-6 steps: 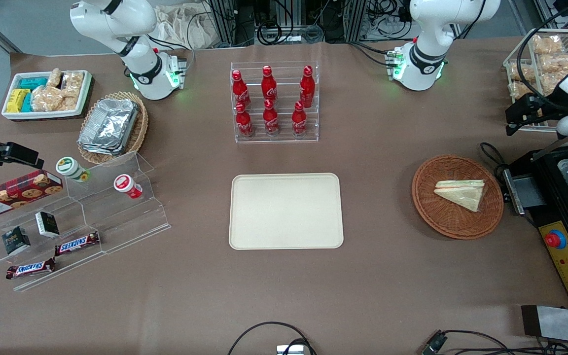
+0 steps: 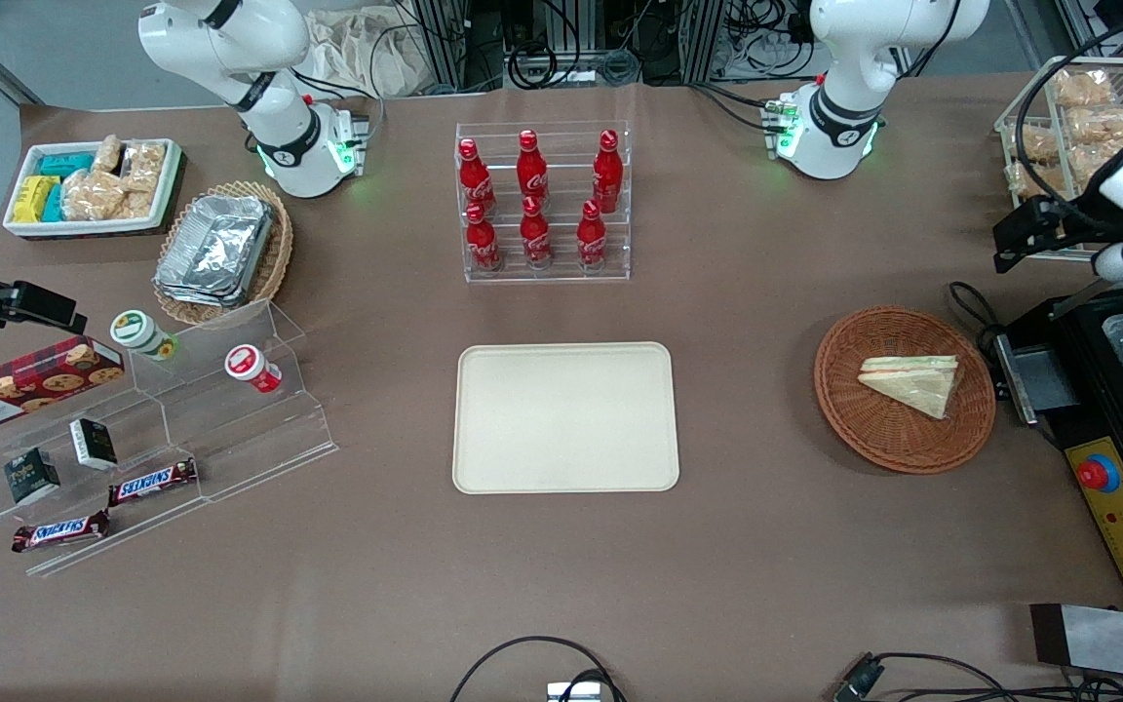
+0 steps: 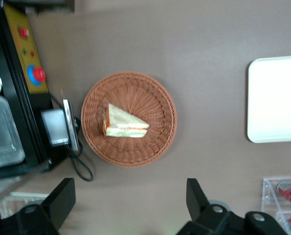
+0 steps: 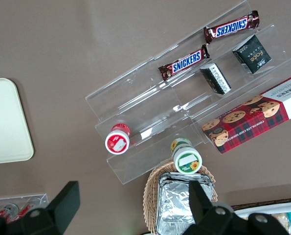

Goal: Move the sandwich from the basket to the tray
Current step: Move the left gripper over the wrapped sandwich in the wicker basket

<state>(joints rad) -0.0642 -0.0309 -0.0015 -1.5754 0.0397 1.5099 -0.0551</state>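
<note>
Step in hand: the approach, by my reading; nothing is grasped and the sandwich (image 2: 915, 381) is untouched.
Sandwich: lies flat in the basket (image 2: 903, 450), a little toward the basket's 3 o'clock edge in the front view, long filling edge facing 12 o'clock, point toward 5 o'clock.
Basket: sits on the tabletop (image 2: 561, 585) toward the working arm's end, at about 3 o'clock from the tray (image 2: 564, 417) and well apart from it.
Tray: bare, in the middle of the tabletop, nearer the front camera than the rack of red bottles (image 2: 537, 200).
Pincer (image 3: 130, 203): fingers spread wide with nothing between them; it hangs high above the tabletop, off the basket rim at about 1 o'clock in the front view, near the black machine (image 2: 1122, 429) with the red button.
Wrist view: basket and sandwich are seen whole between the spread fingers' line of sight, so the target is in reach of a straight descent once centred.
Next move calls for: bringing the pincer over the sandwich, turning the fingers to straddle its two flat bread faces or its short width, then lowering without catching the wicker rim.
Risk: the clear wrap may slip, and a hard squeeze would crush the bread.
</note>
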